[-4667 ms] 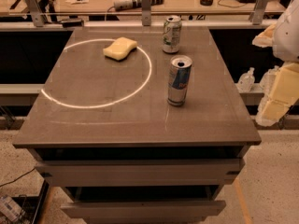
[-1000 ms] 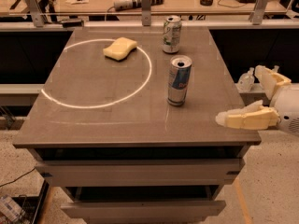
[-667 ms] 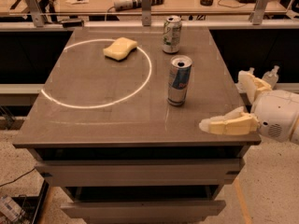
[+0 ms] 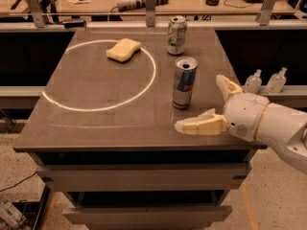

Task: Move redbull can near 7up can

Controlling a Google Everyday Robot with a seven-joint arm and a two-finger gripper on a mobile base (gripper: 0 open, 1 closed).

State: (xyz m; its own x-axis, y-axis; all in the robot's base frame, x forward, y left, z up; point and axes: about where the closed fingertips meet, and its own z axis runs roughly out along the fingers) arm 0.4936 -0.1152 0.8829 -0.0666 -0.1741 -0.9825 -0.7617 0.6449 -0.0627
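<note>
The redbull can [image 4: 184,82], tall and slim, silver with blue panels, stands upright right of the table's middle. The 7up can [image 4: 176,35], white-silver with green markings, stands upright behind it near the table's back edge, well apart from it. My gripper [image 4: 204,104] is open and empty, coming in from the right over the table's front right part. One fingertip [image 4: 189,126] points left just in front of the redbull can. The other finger [image 4: 225,86] is to the can's right. Neither touches the can.
A yellow sponge [image 4: 123,49] lies at the back inside a white circle [image 4: 98,75] marked on the table [image 4: 86,119]. A workbench with tools runs behind the table. Two small clear bottles [image 4: 265,81] sit on a ledge to the right.
My gripper has moved left and forward over the table's right side toward the redbull can. Both cans and the sponge stay where they were.
</note>
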